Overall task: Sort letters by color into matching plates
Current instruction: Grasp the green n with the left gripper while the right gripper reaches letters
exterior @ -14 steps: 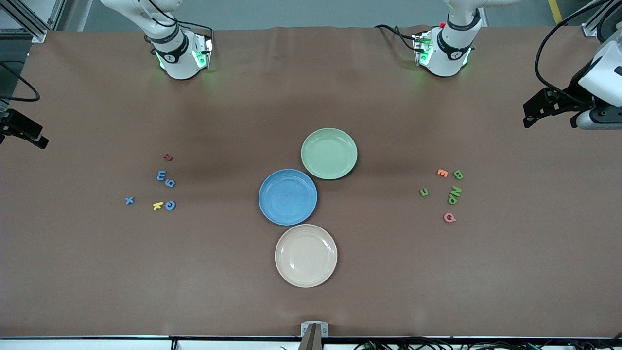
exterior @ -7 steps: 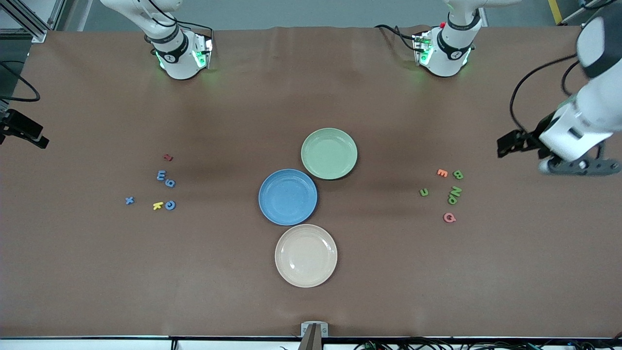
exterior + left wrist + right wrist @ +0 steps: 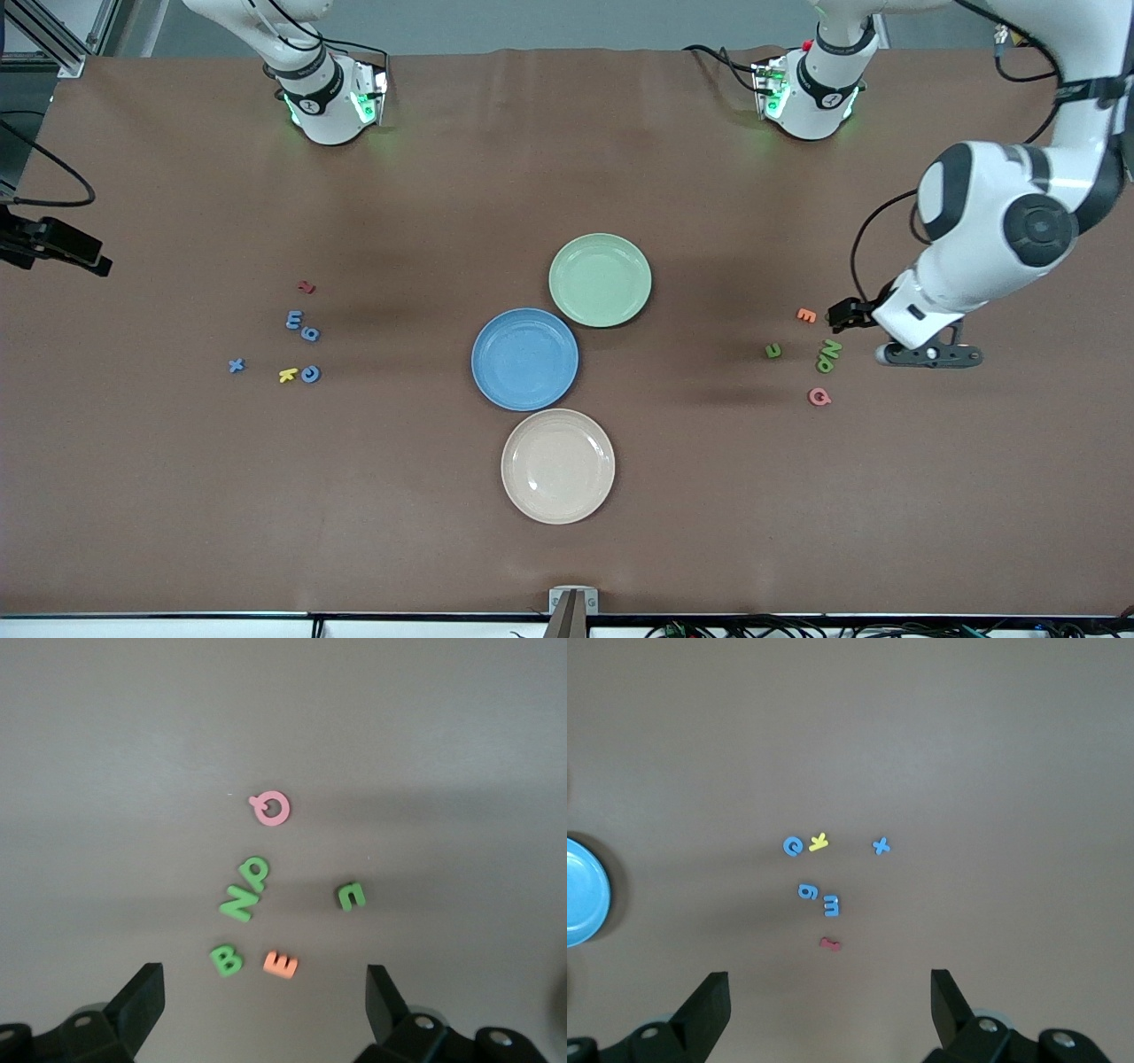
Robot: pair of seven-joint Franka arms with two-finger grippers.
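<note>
Left gripper (image 3: 261,992) up over green foam letters at left arm's end, fingers (image 3: 142,1001) spread wide, holding nothing. Below it: 4 small matte green foam letters (image 3: 244,890), flat on brown table (image 3: 709,496).

Right gripper (image 3: 828,992) likewise wide, nothing held, high over 4 blue foam letters (image 3: 831,904) at right arm's end.

Round shallow matte blue plate (image 3: 524,359) touches pale green plate (image 3: 600,279) mid-table; no letters in them.

robotics lab | brown-covered table (image 3: 567,549) | aluminium frame (image 3: 53,35) | cables (image 3: 797,627)
</note>
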